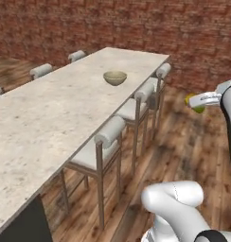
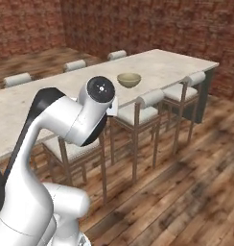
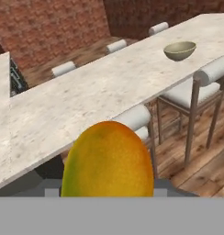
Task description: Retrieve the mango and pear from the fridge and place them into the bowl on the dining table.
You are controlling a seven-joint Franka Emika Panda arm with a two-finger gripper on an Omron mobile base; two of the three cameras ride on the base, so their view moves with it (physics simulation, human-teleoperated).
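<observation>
The mango (image 3: 109,160), orange-yellow with a greenish edge, looms large and close in the hand view. My gripper (image 1: 197,101) is shut on it, out over the wooden floor to the right of the dining table (image 1: 51,108). Part of the mango (image 1: 199,108) peeks out under the hand in the left base view. The tan bowl (image 1: 115,78) (image 2: 129,80) (image 3: 180,50) sits upright on the far part of the beige tabletop (image 3: 86,101), well ahead of the gripper. The pear and the fridge are out of view.
White cushioned stools (image 1: 105,142) (image 2: 143,108) line the near side of the table, between me and the bowl, and more stools (image 1: 41,71) stand on the far side. A brick wall (image 1: 183,33) closes the room behind. Wooden floor (image 2: 195,182) lies to the right.
</observation>
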